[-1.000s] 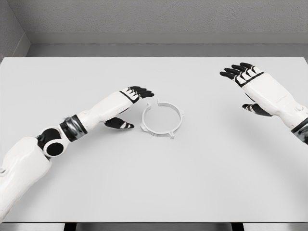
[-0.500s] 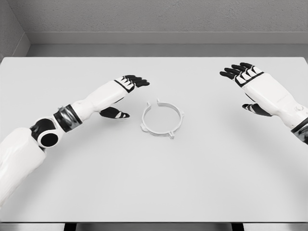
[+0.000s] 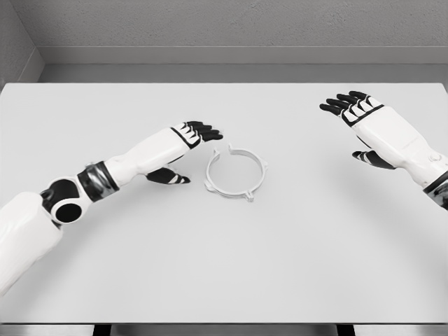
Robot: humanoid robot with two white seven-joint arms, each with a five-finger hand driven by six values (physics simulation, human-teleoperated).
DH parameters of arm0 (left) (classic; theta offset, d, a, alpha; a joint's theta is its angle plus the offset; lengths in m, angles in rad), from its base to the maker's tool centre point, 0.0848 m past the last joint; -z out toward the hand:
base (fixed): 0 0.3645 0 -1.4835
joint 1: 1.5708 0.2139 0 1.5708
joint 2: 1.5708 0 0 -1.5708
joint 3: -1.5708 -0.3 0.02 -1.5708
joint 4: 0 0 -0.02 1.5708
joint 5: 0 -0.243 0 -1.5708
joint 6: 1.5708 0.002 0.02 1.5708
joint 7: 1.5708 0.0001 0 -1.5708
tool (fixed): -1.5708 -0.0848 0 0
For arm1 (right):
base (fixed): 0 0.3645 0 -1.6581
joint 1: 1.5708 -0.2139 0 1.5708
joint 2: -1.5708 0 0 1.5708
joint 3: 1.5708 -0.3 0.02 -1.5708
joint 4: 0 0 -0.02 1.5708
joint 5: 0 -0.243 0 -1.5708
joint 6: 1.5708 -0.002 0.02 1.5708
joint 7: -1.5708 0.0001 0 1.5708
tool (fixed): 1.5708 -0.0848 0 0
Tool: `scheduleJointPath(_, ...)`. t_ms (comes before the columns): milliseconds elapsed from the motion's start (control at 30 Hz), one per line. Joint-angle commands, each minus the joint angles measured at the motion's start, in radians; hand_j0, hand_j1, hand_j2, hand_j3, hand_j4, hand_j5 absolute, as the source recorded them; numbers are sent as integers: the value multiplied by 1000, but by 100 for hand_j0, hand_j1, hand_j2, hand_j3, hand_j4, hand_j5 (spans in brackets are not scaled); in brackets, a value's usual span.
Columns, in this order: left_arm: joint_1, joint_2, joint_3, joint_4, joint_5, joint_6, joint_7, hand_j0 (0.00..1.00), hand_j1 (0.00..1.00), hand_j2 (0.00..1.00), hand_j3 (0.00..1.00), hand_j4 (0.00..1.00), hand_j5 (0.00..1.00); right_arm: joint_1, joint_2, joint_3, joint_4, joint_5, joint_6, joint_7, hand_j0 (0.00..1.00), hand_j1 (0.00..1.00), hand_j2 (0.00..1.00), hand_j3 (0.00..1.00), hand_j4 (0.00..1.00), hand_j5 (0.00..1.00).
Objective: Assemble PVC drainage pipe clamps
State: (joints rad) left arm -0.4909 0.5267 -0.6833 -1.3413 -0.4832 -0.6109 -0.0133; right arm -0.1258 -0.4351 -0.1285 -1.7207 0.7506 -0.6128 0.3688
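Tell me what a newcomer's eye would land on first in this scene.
First, the white ring-shaped pipe clamp, lying flat and alone near the middle of the white table. Next, the left hand, fingers open, just to the left of the ring and not touching it. The right hand hangs open far off at the table's right side.

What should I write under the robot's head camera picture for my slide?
Left hand open beside a white clamp ring on the table; right hand open, far off.
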Motion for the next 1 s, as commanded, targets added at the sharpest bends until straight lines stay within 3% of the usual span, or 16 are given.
scheduleJointPath(0,0,15,-2,-21,6,0,1,100,100,100,100,100,100,0,-1,0,0,-7,2,-1,100,100,100,100,100,100)
scheduleJointPath(367,0,15,-2,-21,6,0,1,100,100,100,100,100,100,0,-1,0,0,-7,2,-1,100,100,100,100,100,100)
scheduleJointPath(400,18,-50,-36,-7,-8,0,-4,100,100,100,100,100,100,0,-1,0,3,-7,2,-1,100,100,100,100,100,100)
scheduleJointPath(967,11,-53,-36,17,-8,0,-4,100,100,100,100,100,100,0,-1,0,0,-7,2,-1,100,100,100,100,100,100)
